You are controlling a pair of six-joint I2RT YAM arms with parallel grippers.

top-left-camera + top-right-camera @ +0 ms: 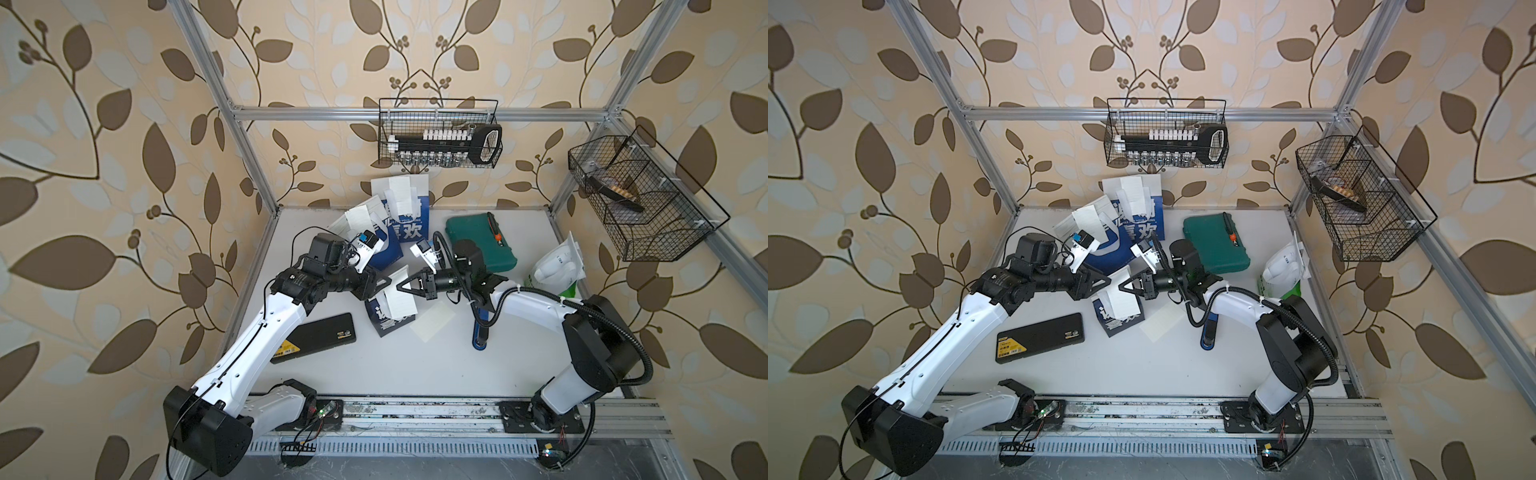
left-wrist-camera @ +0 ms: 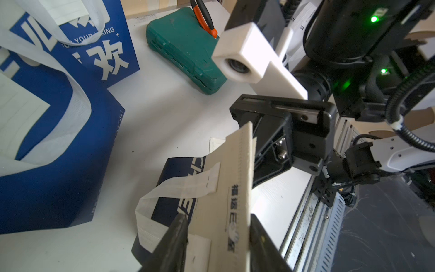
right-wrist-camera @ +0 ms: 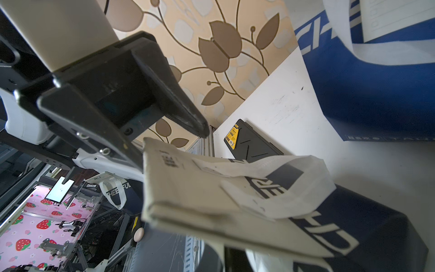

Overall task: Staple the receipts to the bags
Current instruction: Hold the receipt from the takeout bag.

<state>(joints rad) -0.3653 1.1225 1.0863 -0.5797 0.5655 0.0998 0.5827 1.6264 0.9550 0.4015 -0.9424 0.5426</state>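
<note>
Left gripper (image 2: 216, 217), jaws spread, straddles 1 receipt (image 2: 235, 188) raised on edge above the navy bag (image 1: 380, 324) at mid-table, long axis running straight ahead to the right gripper (image 1: 401, 286), which faces it, pressed together, apparently pinching the receipt's far end; both arms equally near.

Small navy bag (image 1: 382, 324) upright mid-table, receipt (image 1: 401, 303) over it; blue bags (image 1: 411, 228) behind, receipts (image 1: 395, 189) on top; white-green bag (image 1: 552, 266) at right.

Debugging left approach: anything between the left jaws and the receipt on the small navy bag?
Yes, an end of the bag's white handle. The left gripper has its jaws open either side of the receipt over the small navy bag; the white handle lies beside it, one end between the jaws.
</note>
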